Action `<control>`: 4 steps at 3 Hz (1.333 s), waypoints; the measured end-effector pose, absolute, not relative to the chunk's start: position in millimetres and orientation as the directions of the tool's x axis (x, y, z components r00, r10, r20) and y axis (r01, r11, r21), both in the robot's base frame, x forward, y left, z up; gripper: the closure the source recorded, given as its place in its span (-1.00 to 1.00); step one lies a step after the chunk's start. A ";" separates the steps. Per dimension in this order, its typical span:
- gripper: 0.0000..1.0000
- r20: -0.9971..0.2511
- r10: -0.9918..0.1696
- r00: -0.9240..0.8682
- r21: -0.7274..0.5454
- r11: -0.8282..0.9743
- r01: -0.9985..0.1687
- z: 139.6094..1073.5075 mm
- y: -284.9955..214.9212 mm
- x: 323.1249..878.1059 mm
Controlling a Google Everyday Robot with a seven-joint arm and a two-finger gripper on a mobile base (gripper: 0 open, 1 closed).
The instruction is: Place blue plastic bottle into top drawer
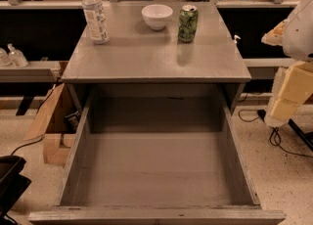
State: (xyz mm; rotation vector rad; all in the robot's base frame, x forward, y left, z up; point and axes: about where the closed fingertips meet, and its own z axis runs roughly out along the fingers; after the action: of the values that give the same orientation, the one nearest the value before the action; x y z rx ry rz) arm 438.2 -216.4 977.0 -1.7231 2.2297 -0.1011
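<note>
Your claw sits at the right edge of the frame, about mid-height, off the side of the grey table and apart from everything on it; it is open. Nearest to it on the tabletop stands the green can, with a white bowl just left of that. The water bottle stands upright at the table's upper-left corner, cap on, well apart from the claw. Below the tabletop, the drawer is pulled out across the lower frame. Two small pump bottles stand on a shelf at far left.
</note>
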 end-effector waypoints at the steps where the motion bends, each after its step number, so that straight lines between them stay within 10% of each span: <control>1: -1.00 -0.208 -0.953 -0.221 -0.249 0.270 -0.930 977.0 -216.4 438.3; 4: -1.00 -0.609 -0.790 -0.074 -0.330 0.337 -0.882 981.3 -163.1 579.2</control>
State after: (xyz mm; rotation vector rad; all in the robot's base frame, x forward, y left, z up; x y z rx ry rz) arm 579.2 -163.1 981.3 -1.4696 1.8753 0.1597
